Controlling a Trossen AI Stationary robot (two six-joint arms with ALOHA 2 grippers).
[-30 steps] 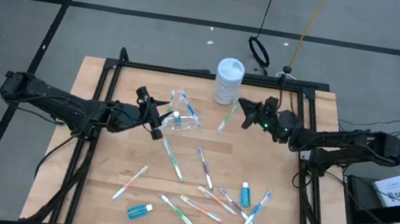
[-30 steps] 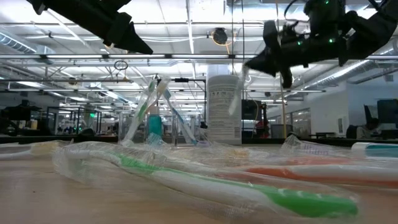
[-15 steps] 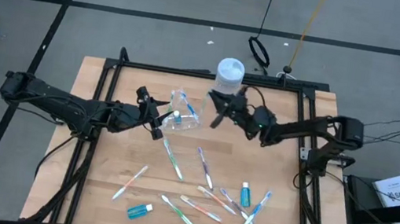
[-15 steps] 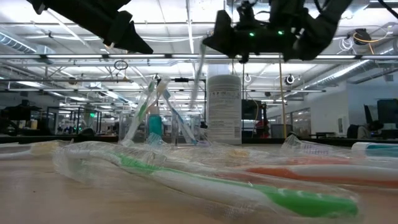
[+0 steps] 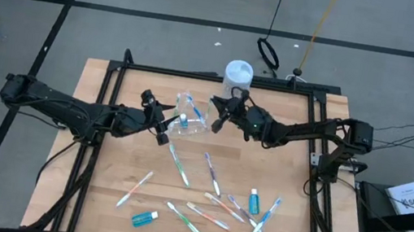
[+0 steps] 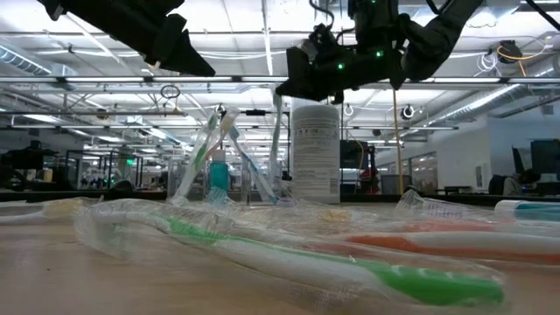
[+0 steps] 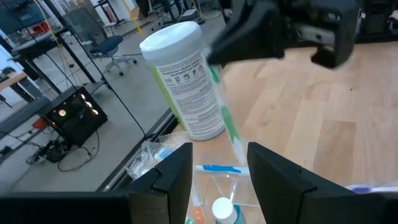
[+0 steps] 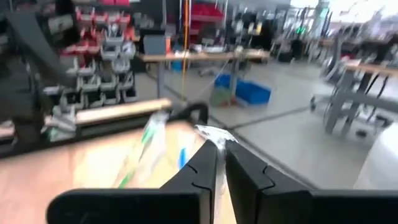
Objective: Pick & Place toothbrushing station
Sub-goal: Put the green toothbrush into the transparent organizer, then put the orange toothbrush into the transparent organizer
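Note:
The clear cup (image 5: 188, 121) stands below and beyond the fingers of my left gripper (image 5: 165, 124), left of the table's middle. It holds toothbrushes and a small blue bottle. In the low view the cup's toothbrushes (image 6: 210, 149) stick up at a slant. My right gripper (image 5: 219, 118) is shut on a wrapped green toothbrush (image 7: 225, 121) just right of the cup. That toothbrush (image 6: 277, 131) hangs down in front of the white canister (image 5: 238, 74). More toothbrushes (image 5: 212, 173) and small blue bottles lie on the near half of the table. My left gripper has nothing between its two fingers (image 7: 177, 177), which are above the cup. It comes from the table's left, slanting slightly down. My right gripper pinches the top end of the toothbrush's clear wrapper (image 8: 210, 134) between its shut fingers (image 8: 245, 171). They lie about level and come from the table's right. The toothbrush hangs nearly upright below them, clear of the table, its lower end (image 7: 239, 158) beside the cup.
The white canister (image 7: 186, 81) stands at the table's far edge, close behind both grippers. A black frame (image 5: 197, 74) runs round the wooden top. Several wrapped toothbrushes (image 6: 332, 262) lie across the near and right parts; the near left corner (image 5: 93, 189) is bare wood.
My right gripper has gone toward the table's left, from beside the canister to the cup, and has rolled about its own line. The green toothbrush went with it and now hangs nearly upright instead of slanted. The cup has stayed where it was.

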